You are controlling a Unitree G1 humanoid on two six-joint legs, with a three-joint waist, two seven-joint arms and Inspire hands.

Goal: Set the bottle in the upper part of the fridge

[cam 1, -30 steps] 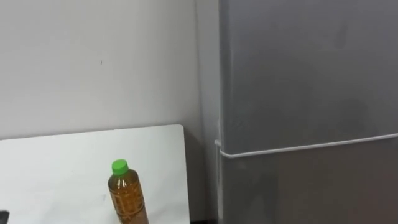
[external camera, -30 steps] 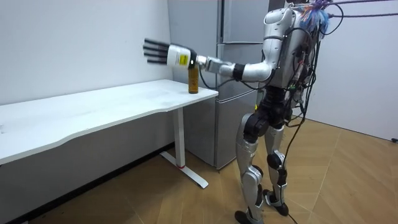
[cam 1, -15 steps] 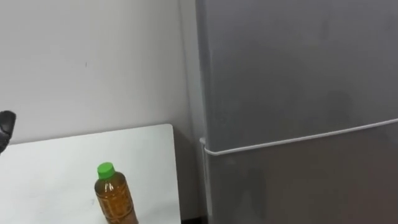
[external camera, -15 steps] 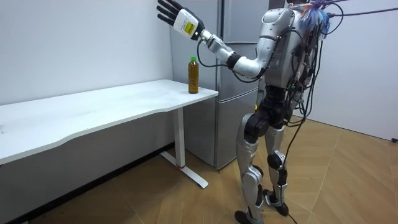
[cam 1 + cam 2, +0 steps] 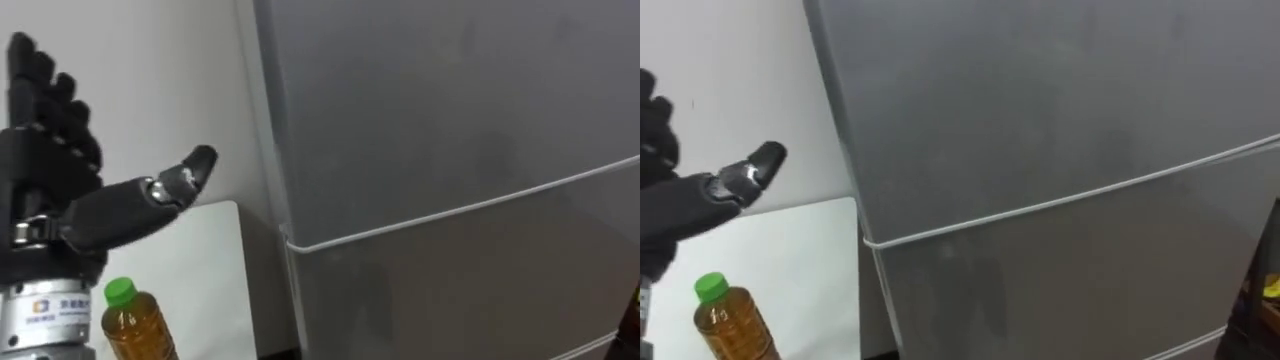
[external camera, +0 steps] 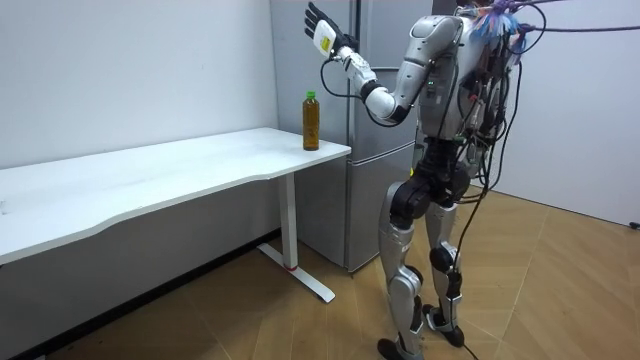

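Amber bottle (image 5: 130,325) at table (image 5: 215,260) edge, spread left hand (image 5: 60,210) raised beside fridge (image 5: 450,150).

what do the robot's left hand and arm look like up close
The left hand has black segmented fingers and a black thumb with a bare metal section near its tip. Its wrist is a white cuff carrying a small printed label. The room view shows a white hand back with a yellow patch and a silver-grey arm with dark joints.
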